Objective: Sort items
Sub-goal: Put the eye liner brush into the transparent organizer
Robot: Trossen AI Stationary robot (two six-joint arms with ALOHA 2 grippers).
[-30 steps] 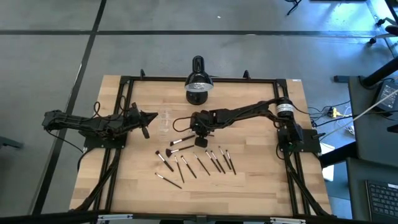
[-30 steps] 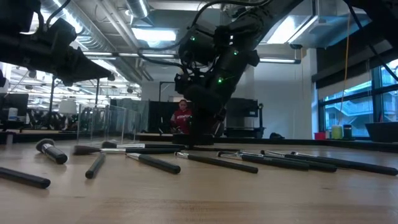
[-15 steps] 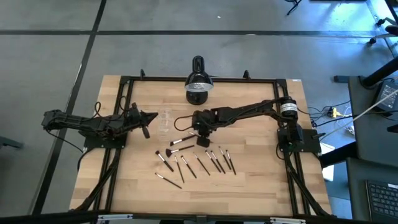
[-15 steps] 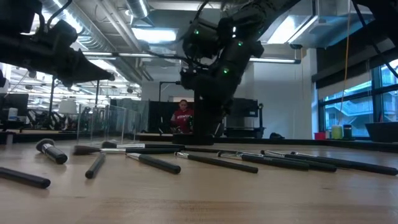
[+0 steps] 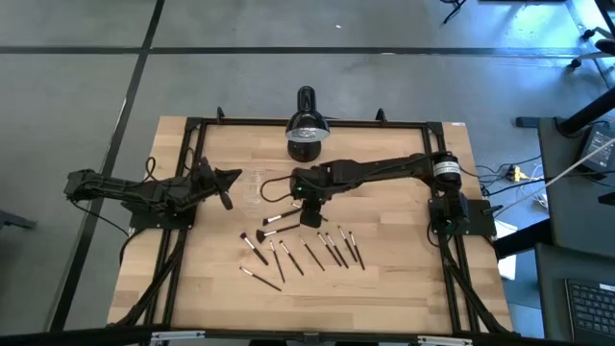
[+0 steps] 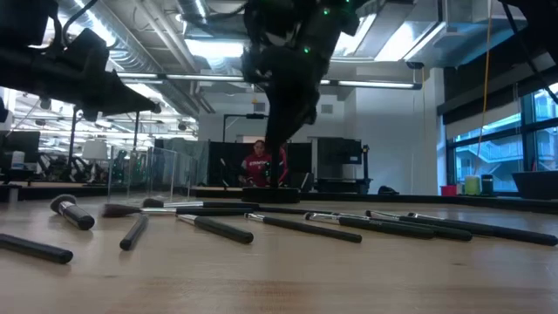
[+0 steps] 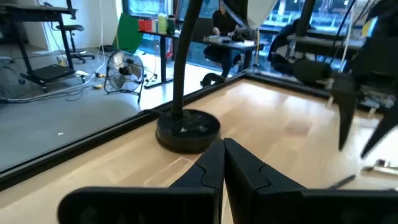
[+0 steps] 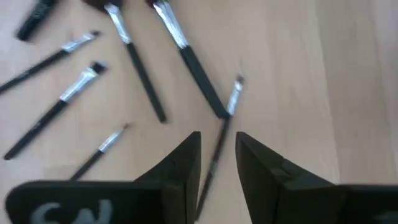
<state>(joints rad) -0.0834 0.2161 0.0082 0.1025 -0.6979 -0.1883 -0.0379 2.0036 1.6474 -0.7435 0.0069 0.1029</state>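
Note:
Several thin makeup brushes (image 5: 303,248), dark handles with silvery ferrules, lie flat on the wooden table near its middle, also seen in the low view as brushes (image 6: 349,225). My right gripper (image 5: 306,205) hangs open above their far side, slanting down. In its wrist view one thin brush (image 8: 222,134) lies on the table below the gap between the right gripper's fingers (image 8: 217,152), which touch nothing. My left gripper (image 5: 229,181) waits shut at the table's left, level, shown in its wrist view as the left gripper (image 7: 222,149).
A black desk lamp (image 5: 306,135) stands at the far middle, its round base (image 7: 186,129) on the table. A small clear box with compartments stands between the two grippers. A black frame (image 5: 192,192) runs round the table. A person (image 6: 257,166) sits in the room behind.
My right gripper has risen from just above the table top to well clear of the brushes, drawing slightly toward the table's left. The brushes lie as before.

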